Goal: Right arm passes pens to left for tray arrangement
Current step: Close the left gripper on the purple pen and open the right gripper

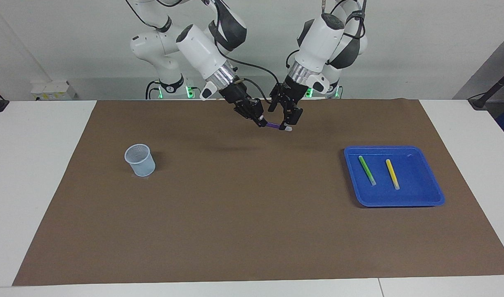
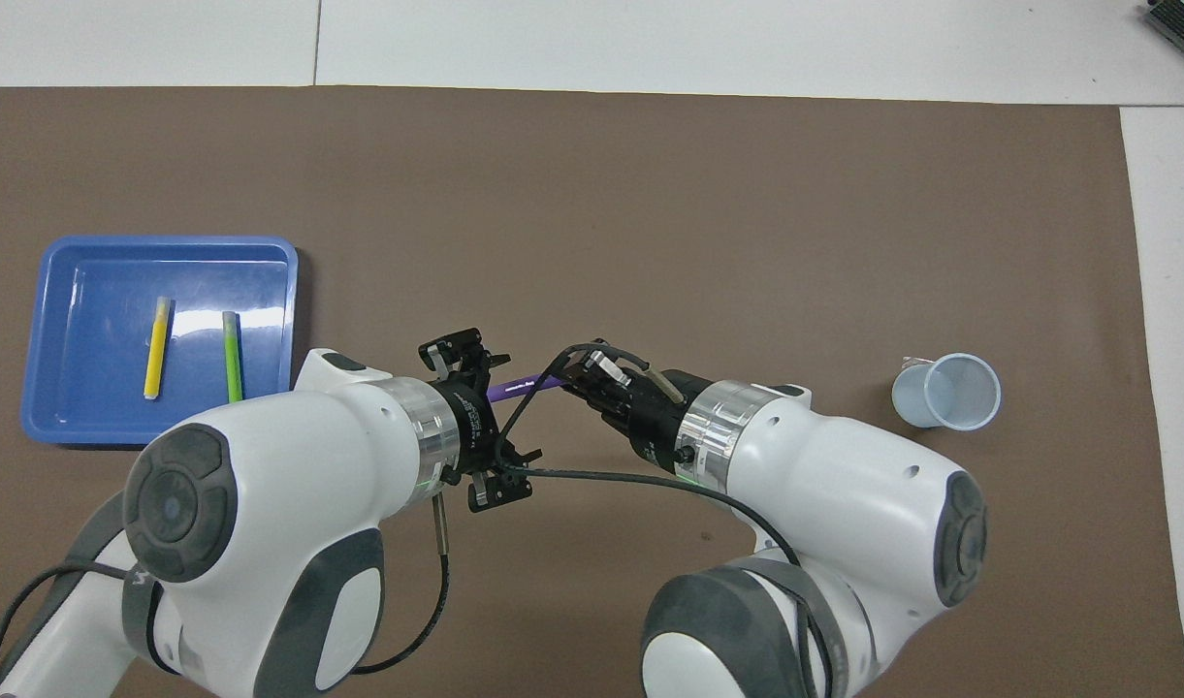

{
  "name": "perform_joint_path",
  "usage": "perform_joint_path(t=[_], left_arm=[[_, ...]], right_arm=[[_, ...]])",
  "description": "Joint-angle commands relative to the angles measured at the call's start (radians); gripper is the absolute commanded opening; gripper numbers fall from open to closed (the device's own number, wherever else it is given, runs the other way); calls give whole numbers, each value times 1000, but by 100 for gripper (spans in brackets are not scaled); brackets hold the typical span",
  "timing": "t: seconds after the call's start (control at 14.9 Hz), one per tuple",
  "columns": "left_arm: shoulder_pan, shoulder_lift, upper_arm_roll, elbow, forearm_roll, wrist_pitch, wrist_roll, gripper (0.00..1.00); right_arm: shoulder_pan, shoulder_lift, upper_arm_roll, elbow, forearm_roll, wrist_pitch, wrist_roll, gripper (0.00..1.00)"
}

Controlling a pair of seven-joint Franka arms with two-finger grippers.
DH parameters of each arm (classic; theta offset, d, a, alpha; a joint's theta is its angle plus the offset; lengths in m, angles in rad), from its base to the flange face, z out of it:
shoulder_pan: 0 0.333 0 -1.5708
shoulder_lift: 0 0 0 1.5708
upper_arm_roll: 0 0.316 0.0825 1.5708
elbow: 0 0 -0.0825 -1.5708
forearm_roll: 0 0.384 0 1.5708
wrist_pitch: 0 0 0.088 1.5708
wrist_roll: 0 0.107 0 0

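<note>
In the facing view we see the right gripper (image 1: 260, 122) up over the mat (image 1: 243, 231), at the robots' edge near the middle of the table. Its fingers are clamped on one end of the purple pen (image 1: 276, 126), which sticks out toward the left arm's end. The left gripper (image 1: 285, 120) hangs over the same spot with its fingers spread wide, one on each side of the pen's pale tip. We cannot tell whether either finger touches the pen.

The tray (image 1: 417, 198) sits on the mat toward the left arm's end, farther from the robots than the grippers. In it lie the green pen (image 1: 367, 170) and the yellow pen (image 1: 392, 173), side by side and apart, the green one toward the middle of the table. A cup (image 1: 140, 160) stands upright on the mat toward the right arm's end.

In the overhead view we see the right gripper (image 2: 577, 373) pinching the purple pen (image 2: 522, 386), whose free end reaches in between the left gripper's (image 2: 485, 422) spread fingers. A black cable loops across both grippers. The tray (image 2: 68, 431) holds the yellow pen (image 2: 156, 334) and the green pen (image 2: 231, 354), and the left arm covers the tray's corner nearest the robots. The cup (image 2: 945, 391) stands well apart from the grippers.
</note>
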Motion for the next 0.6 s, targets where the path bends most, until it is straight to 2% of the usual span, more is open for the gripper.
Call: perform_joint_path(t=[0.0,0.54], left_arm=[[-22,-38,11,-67,9,79,-24,95],[-43,-18,6,-88,9,183,-26,91]], right_arm=[[-1,-1,2,0,34,17,-13,0],[-2,1,1,0,34,17,-13,0]])
